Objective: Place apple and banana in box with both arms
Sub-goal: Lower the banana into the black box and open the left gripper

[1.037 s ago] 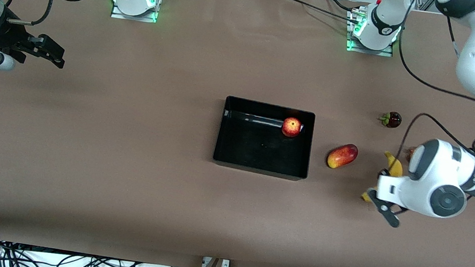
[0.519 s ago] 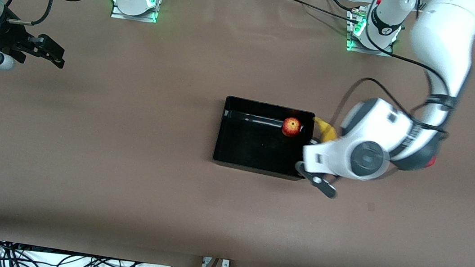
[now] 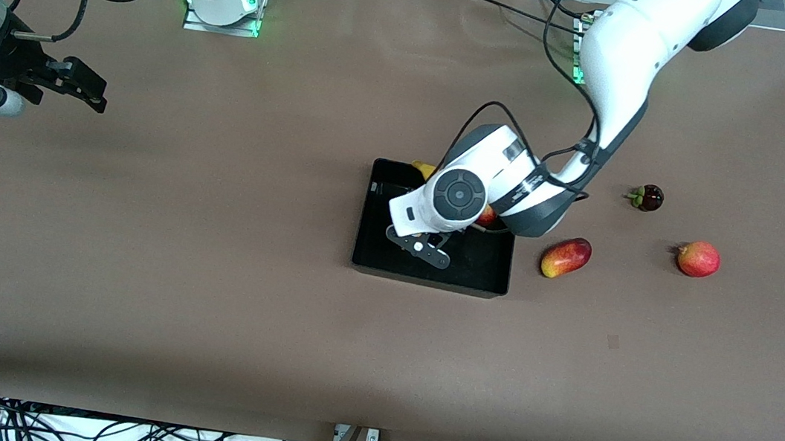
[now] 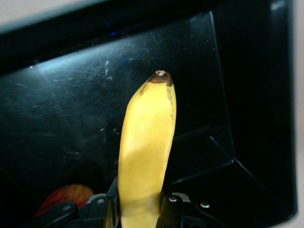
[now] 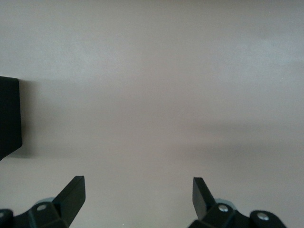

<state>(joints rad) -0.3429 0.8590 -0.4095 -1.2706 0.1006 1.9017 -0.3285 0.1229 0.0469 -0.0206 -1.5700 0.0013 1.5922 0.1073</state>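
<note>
Front view: left arm (image 3: 610,67) hides the apple (image 3: 487,217); jaws grip banana (image 4: 145,156) (right jaws spread, empty).

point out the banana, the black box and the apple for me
banana (image 4: 145,152): left wrist view, the yellow middle of its body.
box (image 3: 430,280): front view, the wall nearest the camera.
apple (image 4: 64,197): left wrist view, its red skin low in the box.

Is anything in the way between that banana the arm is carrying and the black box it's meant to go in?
Nothing visible. The left pincer holds the banana over the box; below it the wrist view shows bare black floor. The apple lies in the box, off beside the banana. The right pincer waits open at its end of the table.
</note>
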